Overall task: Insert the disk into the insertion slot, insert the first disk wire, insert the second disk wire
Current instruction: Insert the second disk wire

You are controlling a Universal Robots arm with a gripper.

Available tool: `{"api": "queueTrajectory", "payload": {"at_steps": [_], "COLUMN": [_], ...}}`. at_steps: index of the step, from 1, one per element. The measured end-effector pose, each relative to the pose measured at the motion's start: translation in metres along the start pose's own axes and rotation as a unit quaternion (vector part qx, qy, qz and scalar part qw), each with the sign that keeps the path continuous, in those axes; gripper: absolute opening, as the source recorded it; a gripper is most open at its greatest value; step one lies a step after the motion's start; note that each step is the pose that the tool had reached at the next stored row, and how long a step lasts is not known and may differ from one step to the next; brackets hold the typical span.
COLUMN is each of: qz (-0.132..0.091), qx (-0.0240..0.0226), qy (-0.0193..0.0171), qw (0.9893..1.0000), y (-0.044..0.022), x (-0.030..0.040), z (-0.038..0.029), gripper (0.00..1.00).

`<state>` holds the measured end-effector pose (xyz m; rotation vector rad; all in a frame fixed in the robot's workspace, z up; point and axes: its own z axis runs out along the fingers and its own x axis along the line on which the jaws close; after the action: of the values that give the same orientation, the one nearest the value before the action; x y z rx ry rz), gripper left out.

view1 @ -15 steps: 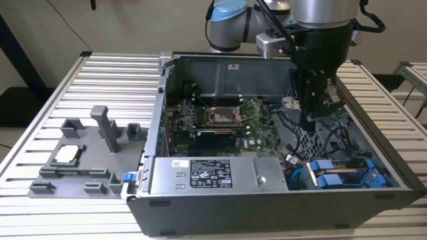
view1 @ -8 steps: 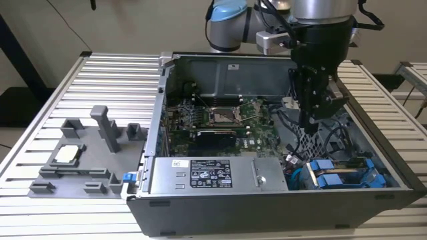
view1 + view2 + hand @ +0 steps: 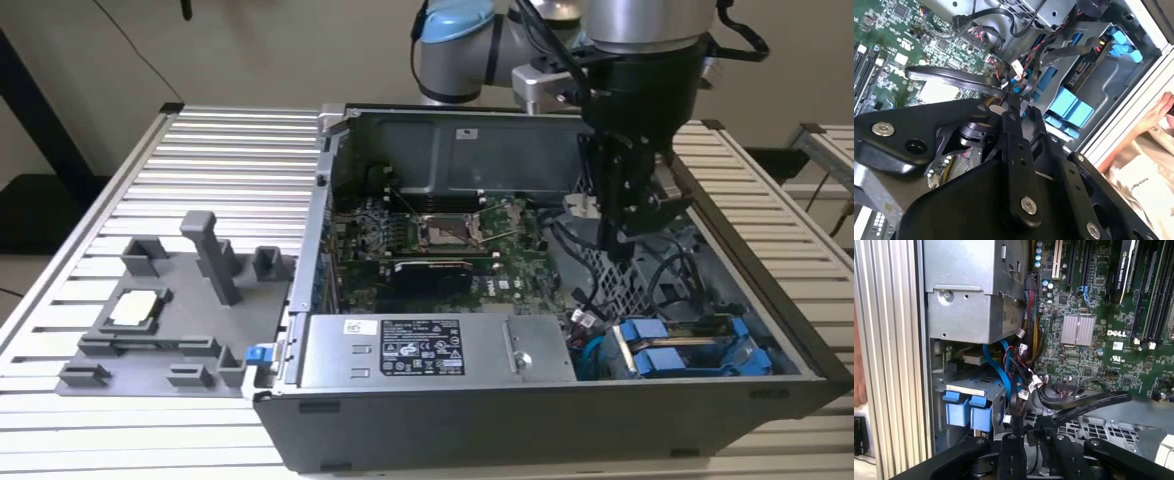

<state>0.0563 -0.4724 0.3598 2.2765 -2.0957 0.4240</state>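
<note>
The disk (image 3: 678, 352), in its bright blue carrier, sits inside the insertion slot of the dark grey drive cage (image 3: 755, 372) at the case's front corner, on the exterior view's right. Its blue tabs (image 3: 967, 411) show beside the cage wall (image 3: 1114, 85). My gripper (image 3: 617, 240) hangs inside the case above the perforated plate, back from the disk. Its black fingers (image 3: 1013, 131) stand close together, part open at the end of a flat black disk wire (image 3: 954, 75) that arcs over the green motherboard (image 3: 1104, 315). The same wire (image 3: 1089, 404) runs off from my gripper (image 3: 1034, 427). Loose thin wires with small white plugs (image 3: 1024, 390) bunch between gripper and disk.
A grey power-supply box (image 3: 427, 345) with a white sticker lies along the case's front. A grey fixture (image 3: 174, 310) stands on the slatted table at the exterior view's left. A person's hand (image 3: 1159, 112) rests outside the case wall near the drive cage.
</note>
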Motion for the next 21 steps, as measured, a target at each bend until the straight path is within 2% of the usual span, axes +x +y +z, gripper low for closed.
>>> {"api": "queueTrajectory", "payload": {"at_steps": [2,3,5,8,9,11,12,13,14,15,17,18,20,21], "qz": [0.000,0.000,0.000,0.001,0.001,0.001,0.000,-0.002,-0.002,-0.003,-0.002,-0.001,0.000,0.001], "qx": [0.0003,0.0003,0.0004,0.0013,0.0013,0.0004,-0.0007,-0.0017,-0.0018,-0.0018,-0.0008,0.0004,0.0015,0.0017], "qy": [-0.0020,-0.0023,-0.0036,-0.0146,-0.0150,-0.0149,-0.0123,-0.0063,-0.0042,-0.0037,-0.0041,-0.0070,-0.0167,-0.0199], "qw": [1.0000,1.0000,1.0000,0.9999,0.9999,0.9999,0.9999,1.0000,1.0000,1.0000,1.0000,1.0000,0.9999,0.9998], "y": [0.0000,0.0000,0.0003,0.0003,0.0004,0.0003,0.0003,0.0004,0.0003,0.0003,0.0006,0.0006,0.0009,0.0011], "x": [0.0009,0.0015,0.0038,0.0054,0.0059,0.0060,0.0060,0.0057,0.0052,0.0048,0.0046,0.0047,0.0072,0.0082], "z": [0.0002,0.0003,0.0008,0.0009,0.0008,0.0007,0.0006,0.0007,0.0010,0.0016,0.0024,0.0026,0.0032,0.0034], "gripper": [0.25,0.18,0.18,0.18,0.18,0.26,0.26,0.32,0.32,0.38,0.38,0.38,0.38,0.38]}}
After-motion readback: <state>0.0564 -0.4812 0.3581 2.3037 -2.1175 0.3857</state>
